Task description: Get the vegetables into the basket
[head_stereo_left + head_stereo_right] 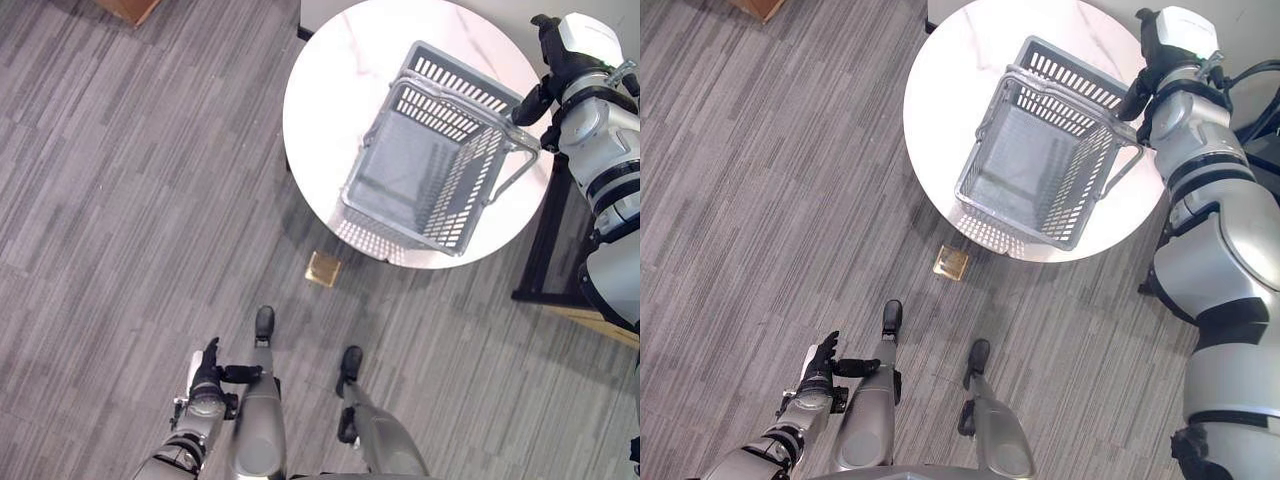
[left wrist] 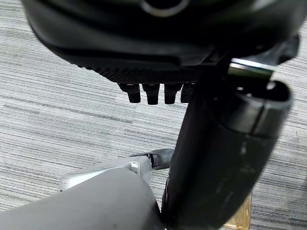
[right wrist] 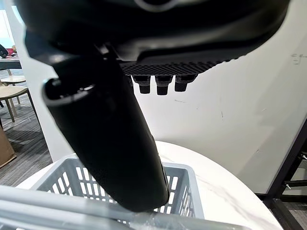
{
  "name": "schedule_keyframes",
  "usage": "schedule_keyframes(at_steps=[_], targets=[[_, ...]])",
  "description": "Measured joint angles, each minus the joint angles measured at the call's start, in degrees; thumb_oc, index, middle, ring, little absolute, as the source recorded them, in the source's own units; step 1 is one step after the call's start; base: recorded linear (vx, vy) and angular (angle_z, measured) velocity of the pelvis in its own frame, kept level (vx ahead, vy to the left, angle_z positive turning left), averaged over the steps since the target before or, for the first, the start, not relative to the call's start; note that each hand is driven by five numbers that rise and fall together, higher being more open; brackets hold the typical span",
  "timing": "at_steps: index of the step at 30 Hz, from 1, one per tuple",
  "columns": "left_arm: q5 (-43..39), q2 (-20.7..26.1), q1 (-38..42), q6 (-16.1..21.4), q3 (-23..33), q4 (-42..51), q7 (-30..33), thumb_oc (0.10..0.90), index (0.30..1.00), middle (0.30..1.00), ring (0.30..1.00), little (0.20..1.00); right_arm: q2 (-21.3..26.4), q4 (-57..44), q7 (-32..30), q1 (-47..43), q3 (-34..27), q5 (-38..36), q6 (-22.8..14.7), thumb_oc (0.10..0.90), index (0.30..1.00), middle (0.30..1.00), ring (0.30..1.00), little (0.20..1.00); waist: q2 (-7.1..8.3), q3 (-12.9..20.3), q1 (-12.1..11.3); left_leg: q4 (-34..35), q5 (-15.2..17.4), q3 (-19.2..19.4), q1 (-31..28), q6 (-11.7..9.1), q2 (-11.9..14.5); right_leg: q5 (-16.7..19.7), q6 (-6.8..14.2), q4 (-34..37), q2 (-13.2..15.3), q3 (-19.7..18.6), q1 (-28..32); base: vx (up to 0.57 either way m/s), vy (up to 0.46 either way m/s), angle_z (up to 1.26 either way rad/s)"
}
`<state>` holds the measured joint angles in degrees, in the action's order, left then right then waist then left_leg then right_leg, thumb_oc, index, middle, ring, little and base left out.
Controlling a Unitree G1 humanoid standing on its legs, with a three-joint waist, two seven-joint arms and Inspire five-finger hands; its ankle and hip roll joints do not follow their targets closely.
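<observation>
A grey plastic basket [image 1: 468, 190] with a plastic handle stands on a round white table [image 1: 330, 90]; I make out no vegetables inside it. My right hand [image 1: 545, 60] hovers at the basket's far right corner, fingers straight, thumb pointing down toward the rim [image 3: 72, 184]. A scrap of clear crinkled film [image 3: 144, 221] shows by the rim under the thumb. Low at my side, over the carpet, my left hand [image 1: 210, 375] is open and holds nothing.
A small brass-coloured square plate [image 1: 322, 268] lies in the grey carpet just before the table. A black metal frame [image 1: 535, 260] stands to the table's right. A brown box corner [image 1: 128, 8] shows at the far left.
</observation>
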<state>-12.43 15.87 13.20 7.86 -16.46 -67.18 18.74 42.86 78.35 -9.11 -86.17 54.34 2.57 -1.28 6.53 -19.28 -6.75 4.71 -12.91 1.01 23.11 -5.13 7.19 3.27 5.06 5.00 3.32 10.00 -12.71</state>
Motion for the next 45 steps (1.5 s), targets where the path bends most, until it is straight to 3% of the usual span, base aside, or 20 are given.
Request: schedule_keyframes(at_steps=[7,13,28,33,37,45], targets=[[0.07,-0.04,0.71,-1.46,0.00,-0.50,0.08,0.900,1.000,1.000,1.000,1.000,-1.23,0.10,0.25,-0.03,-0.17,2.13,0.72,0.900,1.000,1.000,1.000,1.000,0.09,-0.08,0.29,0.01,-0.04,0.08,-0.93,0.04,-0.02,0.03,-0.03,-0.02,0.06,-0.06,0.91,0.00,0.000,0.00],[0.13,0.26,0.75,-3.28,-0.31,-1.18,0.07,0.900,1.000,1.000,1.000,1.000,-5.58,-0.63,1.64,0.04,0.00,3.67,1.03,0.900,1.000,1.000,1.000,1.000,0.39,-0.16,1.28,0.21,-0.03,1.21,-4.43,0.04,0.11,0.04,-0.04,-0.02,0.13,-1.06,3.64,0.02,-0.016,-0.08],[1.92,3.15,-2.27,-5.02,1.71,-3.26,-0.37,0.900,1.000,1.000,1.000,1.000,-9.89,-5.38,4.00,-0.05,0.01,8.38,1.02,0.900,1.000,1.000,1.000,1.000,5.00,2.52,2.21,0.28,0.65,6.04,-13.75,-0.77,0.73,0.49,-0.31,0.03,0.26,-6.21,10.06,0.03,-0.012,-0.17],[1.90,2.51,-4.84,-5.69,3.75,-3.51,-0.54,0.900,1.000,1.000,1.000,1.000,-13.63,-9.51,5.56,1.63,-0.26,8.56,1.17,0.900,1.000,1.000,1.000,1.000,4.53,5.17,3.97,0.30,1.08,7.18,-15.89,-0.65,0.75,0.57,-0.31,0.04,0.36,-6.99,11.48,0.00,-0.003,-0.11],[1.91,0.63,-6.20,-5.84,3.56,-3.75,-0.75,0.900,1.000,1.000,1.000,1.000,-17.10,-9.48,6.33,4.74,-0.03,10.22,1.14,0.900,1.000,1.000,1.000,1.000,2.75,8.31,4.58,0.31,1.24,7.58,-16.18,-0.56,0.74,0.59,-0.33,0.04,0.43,-7.71,11.51,-0.01,0.002,-0.05],[1.84,-1.17,-7.45,-5.66,3.52,-4.76,-0.94,0.900,1.000,1.000,1.000,1.000,-20.35,-6.53,6.72,8.29,-0.15,11.12,1.78,0.900,1.000,1.000,1.000,1.000,0.09,10.15,4.74,0.31,1.24,7.65,-16.26,-0.47,0.75,0.67,-0.39,0.03,0.40,-7.85,11.55,0.00,0.000,0.00]])
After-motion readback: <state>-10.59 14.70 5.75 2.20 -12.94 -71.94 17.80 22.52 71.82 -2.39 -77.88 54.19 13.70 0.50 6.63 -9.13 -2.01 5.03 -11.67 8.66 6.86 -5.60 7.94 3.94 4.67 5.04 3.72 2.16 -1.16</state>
